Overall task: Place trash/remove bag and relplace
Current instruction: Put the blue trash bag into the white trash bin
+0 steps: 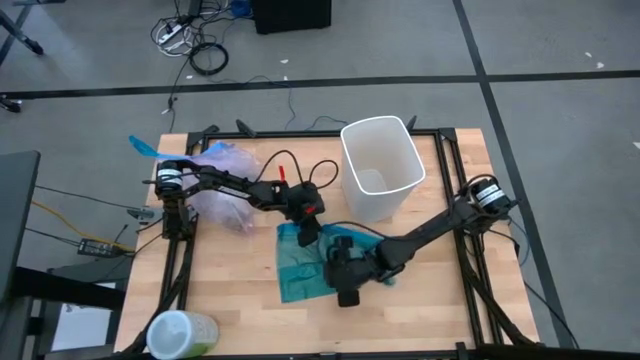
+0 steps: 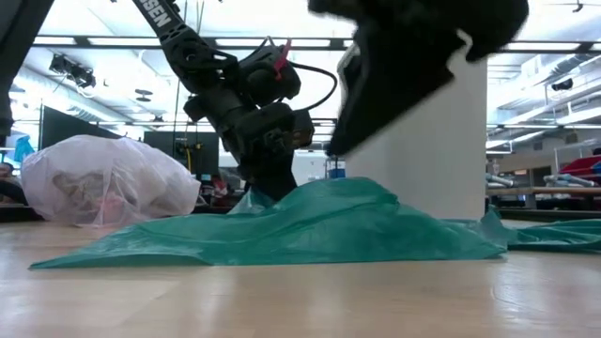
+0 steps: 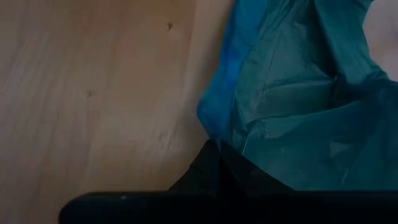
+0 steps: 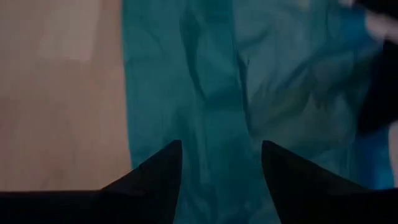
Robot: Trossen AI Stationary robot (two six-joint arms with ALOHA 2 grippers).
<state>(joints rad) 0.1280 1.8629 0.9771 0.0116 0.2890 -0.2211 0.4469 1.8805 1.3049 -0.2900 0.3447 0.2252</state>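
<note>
Pale worktop (image 1: 230, 300) carries the filled, knotted bag (image 1: 225, 185) at its left edge; left claw (image 1: 305, 232) clenched on teal bag (image 1: 305, 265), right claw (image 4: 221, 165) released.

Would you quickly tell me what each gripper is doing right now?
Left gripper: shut on the teal bag.
Right gripper: open above it, holding nothing.

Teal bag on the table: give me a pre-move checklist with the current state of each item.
1. Left end effector pinching the teal bag at its edge: ok, shut on it.
2. Right end effector open above the bag: ok, fingers apart, nothing held.
3. White bin upright and unlined: ok.
4. Full pink-lavender bag out of the bin, beside the left arm's base: ok.
5. Teal bag opened up for lining: not ok, lies crumpled and flat.
6. Bag mouth located: cannot tell.
</note>
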